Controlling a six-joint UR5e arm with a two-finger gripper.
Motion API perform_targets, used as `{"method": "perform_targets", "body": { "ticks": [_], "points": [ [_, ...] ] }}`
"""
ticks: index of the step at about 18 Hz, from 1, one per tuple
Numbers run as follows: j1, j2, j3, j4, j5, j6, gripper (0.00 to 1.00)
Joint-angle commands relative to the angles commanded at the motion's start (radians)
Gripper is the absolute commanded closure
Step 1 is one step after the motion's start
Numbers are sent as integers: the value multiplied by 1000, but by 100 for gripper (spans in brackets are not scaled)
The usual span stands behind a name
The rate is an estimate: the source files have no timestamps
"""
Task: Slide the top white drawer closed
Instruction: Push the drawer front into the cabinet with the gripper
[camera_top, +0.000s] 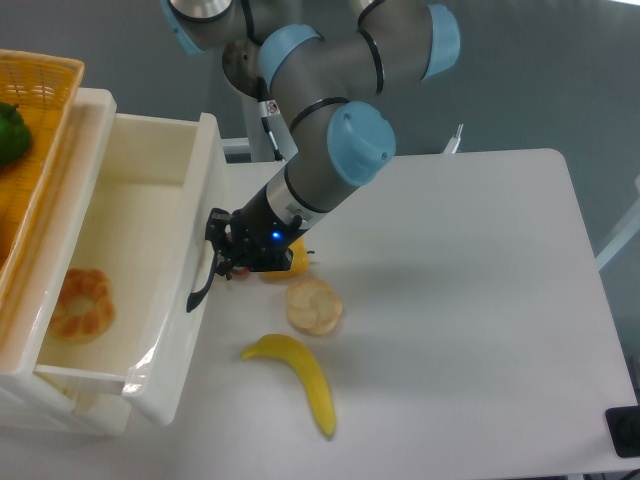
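One robot arm (320, 150) reaches down from the top of the view toward a white cabinet at the left edge. Its gripper (222, 255) presses against the front panel of the top drawer (150, 250). Whether the gripper is clenched on the drawer's handle or merely pushing cannot be told, because its fingers are dark and bunched against the panel. A small blue light glows on the wrist just behind the gripper.

The top drawer is partly open, sticking out from the cabinet toward the right. Inside it, near the lower left, lies a ring-shaped pastry (80, 305). A yellow basket (35, 140) sits on the cabinet in the upper left corner, with a green vegetable (10, 135) in it.

On the white surface (470, 300), just right of the drawer front, lie a round pale bun (313, 306) and below it a banana (300, 375). A small orange-yellow bell pepper is partly hidden under the arm.
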Motion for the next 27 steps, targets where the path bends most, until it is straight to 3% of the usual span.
{"method": "perform_targets", "body": {
  "ticks": [21,27],
  "points": [
    [-121,0,0,9,8,-63,100],
    [-160,-5,0,54,9,-107,100]
  ]
}}
